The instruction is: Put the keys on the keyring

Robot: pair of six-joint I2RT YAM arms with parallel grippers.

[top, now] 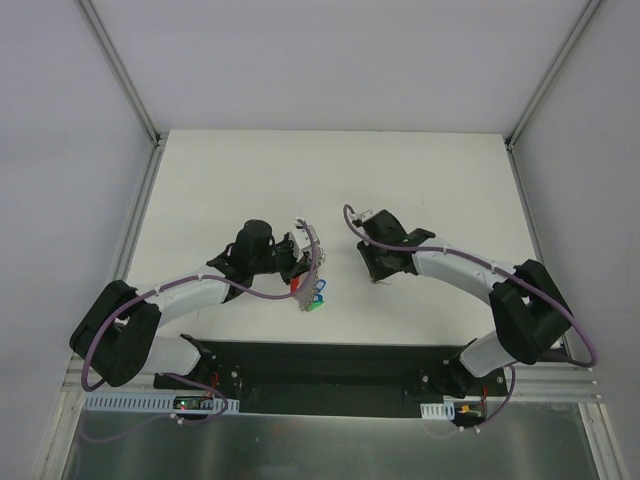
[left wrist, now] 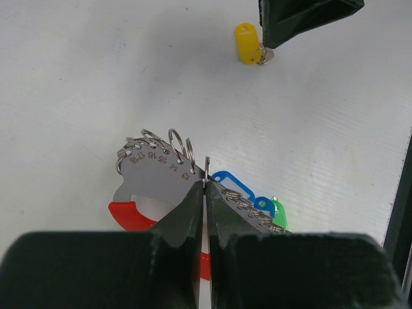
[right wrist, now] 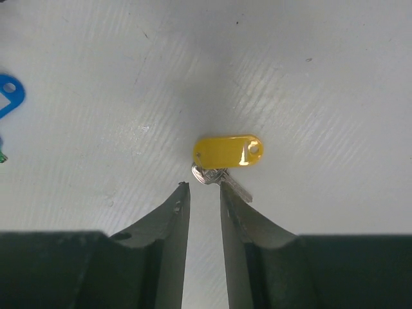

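Observation:
In the left wrist view my left gripper [left wrist: 206, 187] is shut on the keyring [left wrist: 206, 168], whose thin metal ring stands edge-on out of the fingertips. A grey numbered plate [left wrist: 154, 175] with several small rings hangs beside it, and a red loop band [left wrist: 132, 215] lies below. Blue [left wrist: 233, 183] and green [left wrist: 279, 212] key tags show to the right of the jaws. A silver key [right wrist: 222, 177] with a yellow tag [right wrist: 227, 150] lies flat on the table. My right gripper [right wrist: 204, 188] stands open just short of that key, with nothing between its fingers.
The white table [top: 330, 180] has metal frame rails at its sides. From above, the left gripper [top: 305, 262] and right gripper [top: 378, 272] face each other near the middle. The yellow tag [left wrist: 246, 44] sits under the right gripper's tip [left wrist: 302, 19].

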